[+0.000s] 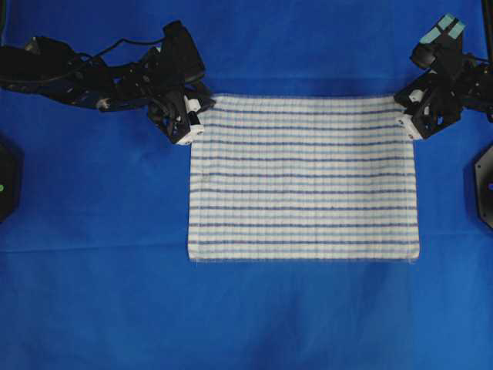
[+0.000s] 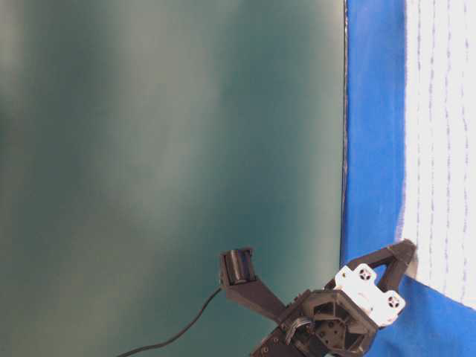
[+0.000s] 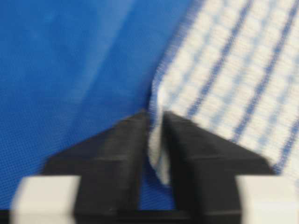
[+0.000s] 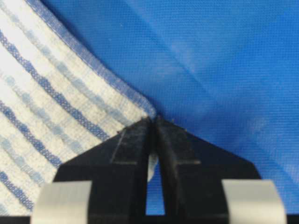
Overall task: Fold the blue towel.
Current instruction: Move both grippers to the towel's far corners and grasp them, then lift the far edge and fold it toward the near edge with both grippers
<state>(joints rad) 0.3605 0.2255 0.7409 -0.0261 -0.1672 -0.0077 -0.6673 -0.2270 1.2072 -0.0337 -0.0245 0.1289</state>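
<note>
Two grippers: each is closed on one far corner of the towel (image 1: 303,177), which lies spread flat on the blue sheet (image 1: 100,270) covering the counter.
Towel position: middle of the counter, its long sides running left to right, stripes parallel to them; the near edge lies free toward the counter's front edge.
Left gripper (image 3: 155,140): pinched tight on the far-left corner; the wrist view shows a fold of striped cloth squeezed between the two black fingers (image 3: 124,149), lifted slightly off the sheet.
Right gripper (image 4: 153,140): fingers almost together on the very tip of the far-right corner, only a sliver of cloth caught between them.
Key relation: the whole towel stretches away from both grippers toward the counter's front, so the held far edge likely has to travel over the cloth to meet the near edge.
Nearer arm: neither; each sits at its own corner, level with the other.
Judgement: the right grip looks thin, so that corner could slip as the edge rises.
</note>
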